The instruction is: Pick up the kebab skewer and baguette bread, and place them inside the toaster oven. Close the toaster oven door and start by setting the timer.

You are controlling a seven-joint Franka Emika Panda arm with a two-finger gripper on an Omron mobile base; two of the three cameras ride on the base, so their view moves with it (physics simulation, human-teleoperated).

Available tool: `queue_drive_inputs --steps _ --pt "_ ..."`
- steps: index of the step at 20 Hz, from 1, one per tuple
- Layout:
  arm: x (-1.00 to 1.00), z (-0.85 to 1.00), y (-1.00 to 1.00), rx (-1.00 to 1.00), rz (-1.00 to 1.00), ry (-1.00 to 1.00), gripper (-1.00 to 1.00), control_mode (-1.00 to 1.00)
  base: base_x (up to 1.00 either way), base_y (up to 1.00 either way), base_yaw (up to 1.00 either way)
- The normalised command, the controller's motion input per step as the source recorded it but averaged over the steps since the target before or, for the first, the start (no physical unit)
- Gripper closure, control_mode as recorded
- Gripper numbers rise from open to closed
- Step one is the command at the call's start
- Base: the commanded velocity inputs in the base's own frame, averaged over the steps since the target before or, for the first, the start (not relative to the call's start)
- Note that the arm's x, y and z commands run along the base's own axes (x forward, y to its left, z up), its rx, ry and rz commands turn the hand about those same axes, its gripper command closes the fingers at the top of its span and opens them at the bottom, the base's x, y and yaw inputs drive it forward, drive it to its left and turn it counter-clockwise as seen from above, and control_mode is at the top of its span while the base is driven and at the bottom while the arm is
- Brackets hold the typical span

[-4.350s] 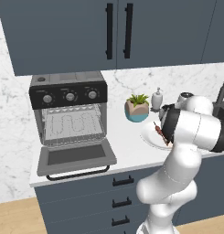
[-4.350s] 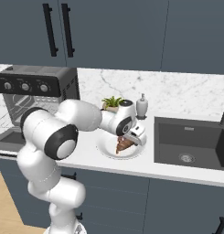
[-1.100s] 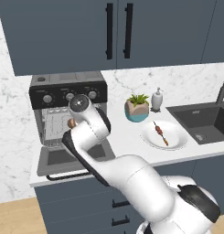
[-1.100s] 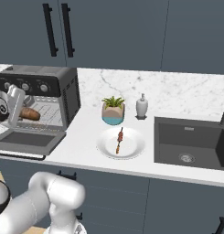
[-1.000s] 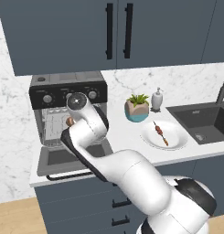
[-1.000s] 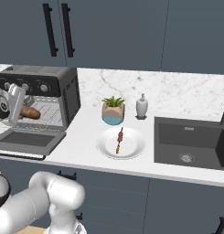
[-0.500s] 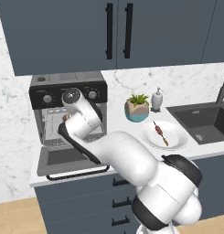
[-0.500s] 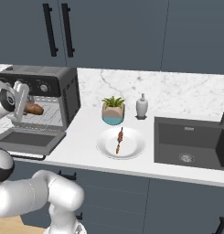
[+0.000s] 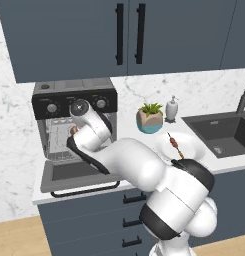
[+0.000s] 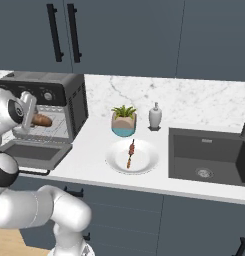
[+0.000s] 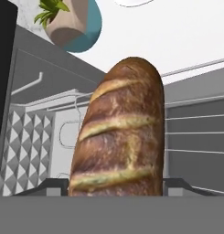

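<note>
My gripper [image 11: 115,187] is shut on the baguette bread [image 11: 118,141], a golden-brown scored loaf that sticks out ahead of the fingertips [image 11: 53,186]. In the right base view the baguette bread [image 10: 41,120] hangs at the mouth of the toaster oven [image 10: 59,92], just above its wire rack, with the gripper [image 10: 26,119] at its left end. The toaster oven door [image 9: 76,172] lies dropped open and flat. The kebab skewer [image 10: 130,152] rests on a white plate [image 10: 144,162] further right on the counter; from the left base view the kebab skewer [image 9: 175,144] is also visible.
A potted plant [image 10: 123,121] and a soap dispenser [image 10: 155,116] stand behind the plate. A dark sink [image 10: 209,155] lies to the right. Upper cabinets [image 9: 129,35] hang above the oven. My own arm [image 9: 139,165] arcs across the counter's front.
The arm has swung from the plate to the oven carrying the baguette. Over the last second the loaf has edged a little further toward the oven's opening.
</note>
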Motion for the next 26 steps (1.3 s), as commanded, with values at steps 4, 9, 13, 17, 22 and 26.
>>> queue_drive_inputs --steps 4,9,13,17,22,26 --pt "0.31 0.00 0.01 0.00 0.00 0.00 1.00 -1.00 0.00 0.00 0.00" --pt "0.25 0.00 0.09 0.00 0.00 0.00 1.00 -1.00 0.00 0.00 0.00" --pt "0.21 0.00 0.24 0.00 0.00 0.00 1.00 -1.00 0.00 0.00 0.00" --pt "0.21 0.00 0.31 0.00 0.00 0.00 -1.00 -1.00 0.00 0.00 0.00" --pt "0.02 0.00 0.06 0.00 0.00 0.00 -1.00 -1.00 0.00 0.00 0.00" --pt "0.00 0.00 0.00 0.00 0.00 0.00 -1.00 -1.00 0.00 0.00 0.00"
